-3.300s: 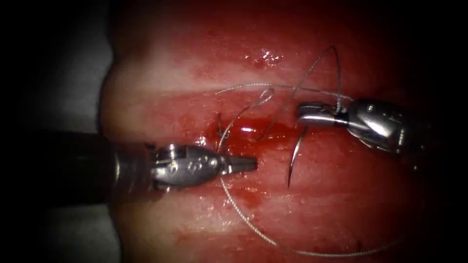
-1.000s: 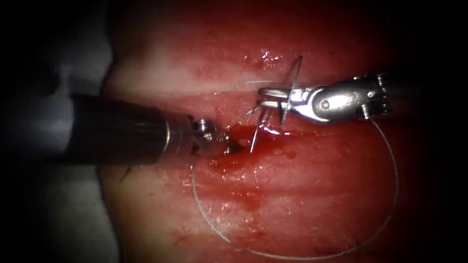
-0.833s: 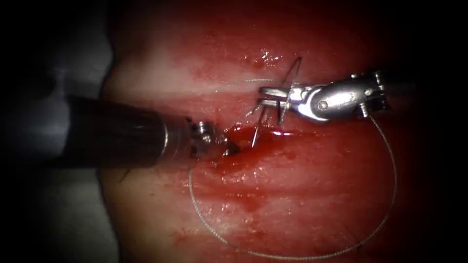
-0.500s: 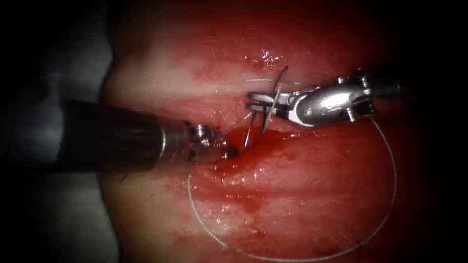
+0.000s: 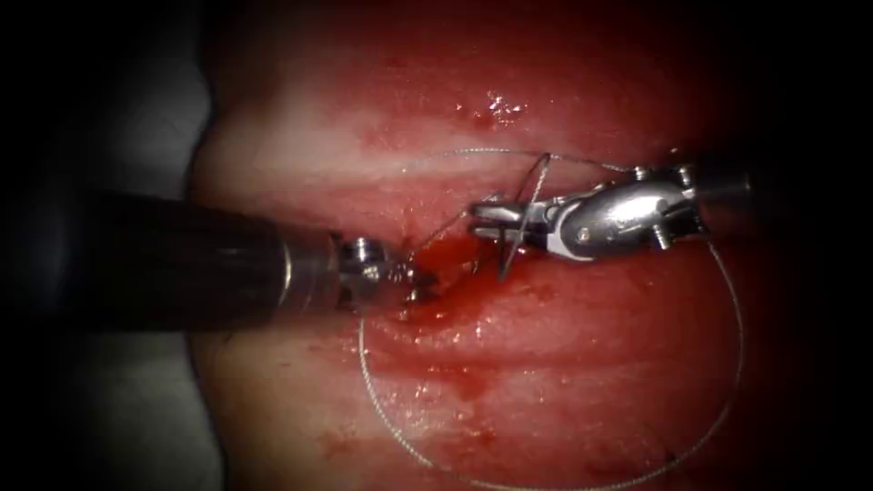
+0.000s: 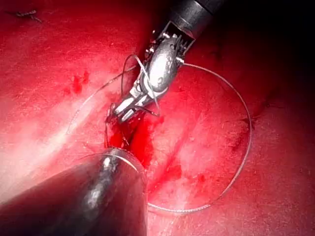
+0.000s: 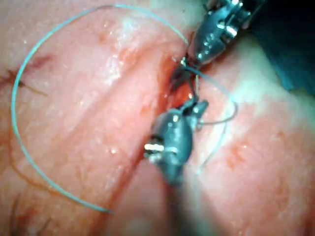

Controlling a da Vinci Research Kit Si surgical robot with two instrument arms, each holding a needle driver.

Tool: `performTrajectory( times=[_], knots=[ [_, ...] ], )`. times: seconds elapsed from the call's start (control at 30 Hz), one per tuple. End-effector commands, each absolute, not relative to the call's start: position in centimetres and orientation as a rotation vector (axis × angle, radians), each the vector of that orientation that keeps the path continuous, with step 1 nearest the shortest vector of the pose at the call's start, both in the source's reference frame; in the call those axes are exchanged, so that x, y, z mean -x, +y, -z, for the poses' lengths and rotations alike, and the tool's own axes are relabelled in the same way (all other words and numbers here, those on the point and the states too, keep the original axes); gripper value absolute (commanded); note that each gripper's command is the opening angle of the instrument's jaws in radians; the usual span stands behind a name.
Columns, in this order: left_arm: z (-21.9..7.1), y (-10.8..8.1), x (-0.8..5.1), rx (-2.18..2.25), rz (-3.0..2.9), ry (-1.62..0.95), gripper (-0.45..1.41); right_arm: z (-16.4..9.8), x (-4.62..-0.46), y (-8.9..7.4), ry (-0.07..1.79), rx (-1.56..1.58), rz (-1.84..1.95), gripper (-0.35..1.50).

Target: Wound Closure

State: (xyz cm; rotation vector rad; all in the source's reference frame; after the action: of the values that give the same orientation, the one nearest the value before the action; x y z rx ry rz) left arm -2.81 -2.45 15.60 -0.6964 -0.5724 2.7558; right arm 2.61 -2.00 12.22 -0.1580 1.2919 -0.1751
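Observation:
My right tool [image 5: 491,218] reaches in from the right, jaws slightly parted, with a loop of thread around them. The loop stands steeply across the jaws. I cannot tell whether the needle's point is in the tissue [image 5: 546,364]. My left tool [image 5: 416,284] presses its tip into the tissue at the cut's left end, just left of the steep loop. The thread [image 5: 740,341] runs from behind the right tool in a wide loop across the lower tissue. In the left wrist view the right tool [image 6: 122,110] has a loop of thread around its jaws above the cut.
Pale cloth [image 5: 136,127] lies beyond the tissue's left edge. The left tool's dark shaft [image 5: 182,264] crosses that edge. The thread loop [image 6: 246,132] lies loose on the tissue below and right of both tools. A short dark thread end [image 6: 24,14] sits far off.
Since 3.3 s ago the left tool rose to the cut's left end. The right tool came left.

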Motion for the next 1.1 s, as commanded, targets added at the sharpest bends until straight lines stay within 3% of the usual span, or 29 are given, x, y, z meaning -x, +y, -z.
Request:
performTrajectory(
  times=[0.03,0.27,0.43,1.1],
  knots=[
    [-15.61,-2.58,2.87,0.714,-2.749,-0.569,0.34,-12.27,-2.66,-2.05,1.297,0.152,0.173,-0.35],
    [-15.19,-2.84,2.99,0.783,-2.732,-0.507,0.37,-12.27,-2.68,-2.04,1.304,0.136,0.162,-0.35],
    [-15.16,-2.86,3.03,0.807,-2.717,-0.473,0.22,-12.27,-2.70,-2.04,1.302,0.133,0.155,-0.35],
    [-15.91,-2.84,3.15,0.824,-2.702,-0.465,0.17,-12.26,-2.73,-1.94,1.319,0.009,0.086,-0.35]
  ],
)
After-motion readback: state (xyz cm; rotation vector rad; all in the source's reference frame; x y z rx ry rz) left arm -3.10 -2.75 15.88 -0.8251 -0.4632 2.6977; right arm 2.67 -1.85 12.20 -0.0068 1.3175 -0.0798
